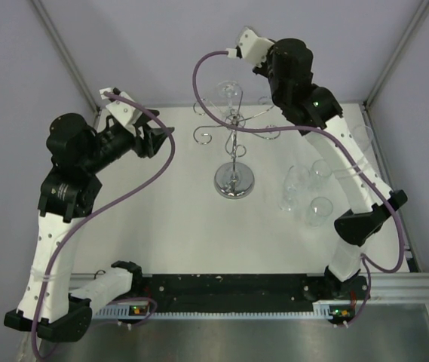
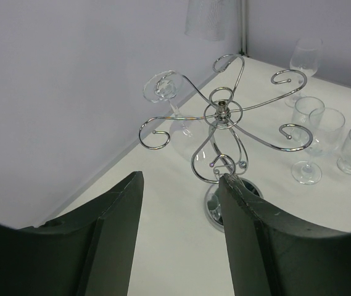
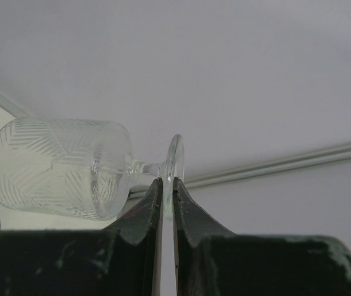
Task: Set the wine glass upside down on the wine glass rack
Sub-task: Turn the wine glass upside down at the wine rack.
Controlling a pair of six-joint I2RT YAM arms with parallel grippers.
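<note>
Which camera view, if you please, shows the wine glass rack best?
Left wrist: the wine glass rack is close, scroll arms and post clear. Top external shows it small, from above; right wrist catches only one wire curl.

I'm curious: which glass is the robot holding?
The patterned wine glass, foot pinched in the right gripper; the standing glasses and the hung glass are untouched.

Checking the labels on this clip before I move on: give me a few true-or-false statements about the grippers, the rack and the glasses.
1. The right gripper is shut on the foot of the wine glass. True.
2. The left gripper holds a glass. False: it is open and empty.
3. The wine glass rack is bare. False: a hanging glass sits upside down on one scroll arm.
4. Spare glasses stand upright on the table. True.
</note>
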